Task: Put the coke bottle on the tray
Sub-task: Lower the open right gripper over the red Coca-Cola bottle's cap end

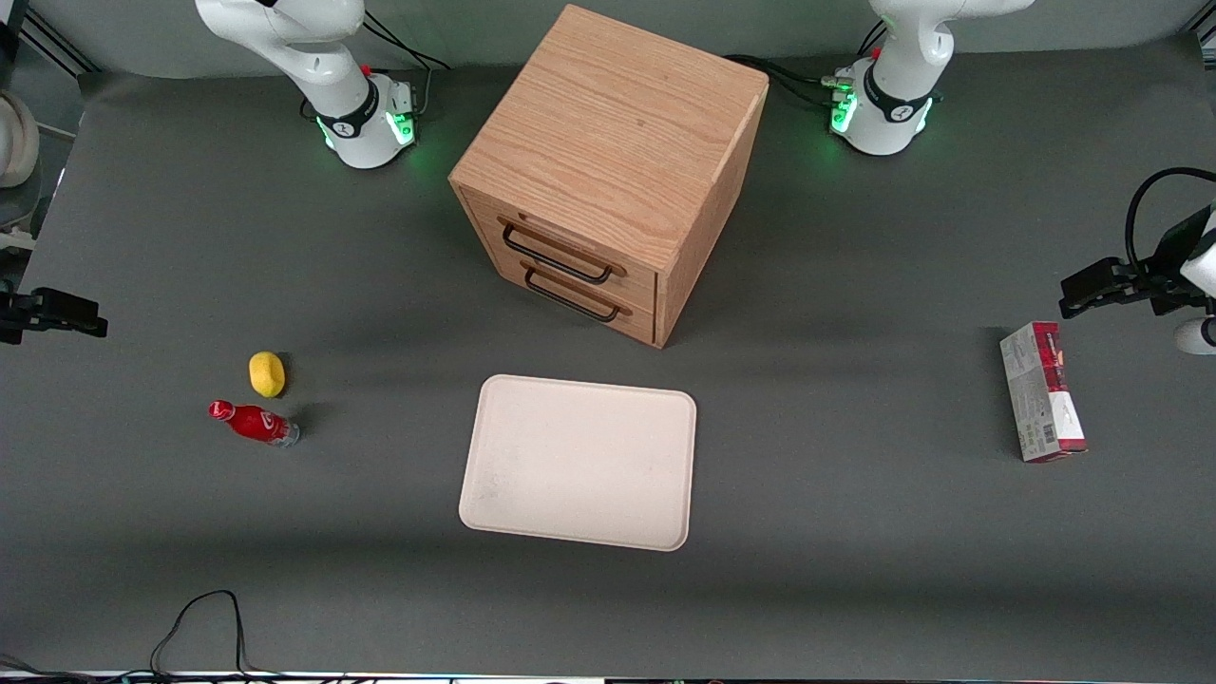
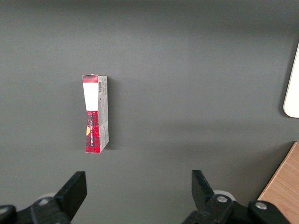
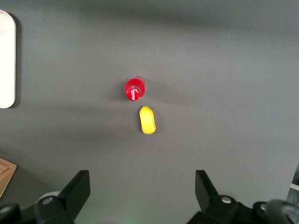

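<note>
The coke bottle (image 1: 255, 424) is small and red with a red cap. It rests on the grey mat toward the working arm's end of the table, just nearer the front camera than a yellow lump. The wrist view shows the coke bottle (image 3: 134, 88) from above, cap toward the lens. The cream tray (image 1: 579, 461) lies flat in front of the wooden cabinet with nothing on it; one rounded edge of the tray (image 3: 5, 58) shows in the wrist view. My right gripper (image 1: 95, 323) hangs high at the table's end, well apart from the bottle. The gripper (image 3: 142, 183) is open and holds nothing.
A yellow lemon-like lump (image 1: 267, 373) sits close beside the bottle, also seen in the wrist view (image 3: 147, 120). A wooden two-drawer cabinet (image 1: 608, 161) stands mid-table. A red-and-white carton (image 1: 1042, 391) lies toward the parked arm's end. Cables (image 1: 199, 617) trail at the front edge.
</note>
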`<move>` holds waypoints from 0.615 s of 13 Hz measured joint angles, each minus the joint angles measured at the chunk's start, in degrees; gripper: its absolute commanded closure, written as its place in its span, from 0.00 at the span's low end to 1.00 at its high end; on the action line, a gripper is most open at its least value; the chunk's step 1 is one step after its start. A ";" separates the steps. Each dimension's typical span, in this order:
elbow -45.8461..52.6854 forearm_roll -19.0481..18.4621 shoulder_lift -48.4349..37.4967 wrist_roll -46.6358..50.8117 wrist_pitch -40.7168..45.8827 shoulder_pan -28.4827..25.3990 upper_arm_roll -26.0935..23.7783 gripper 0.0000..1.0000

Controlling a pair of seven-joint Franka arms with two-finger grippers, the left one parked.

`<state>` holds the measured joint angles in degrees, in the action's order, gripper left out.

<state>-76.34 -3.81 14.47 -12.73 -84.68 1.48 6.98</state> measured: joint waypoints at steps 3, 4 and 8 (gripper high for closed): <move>0.09 0.59 0.88 0.00 0.68 -0.57 -0.13 0.00; -0.81 0.74 1.05 0.00 0.22 -0.60 -0.17 0.00; -9.96 1.08 2.60 0.00 -10.41 -0.59 -0.23 0.00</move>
<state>-86.30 -2.74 17.07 -12.73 -95.09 0.89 6.75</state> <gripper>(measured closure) 0.000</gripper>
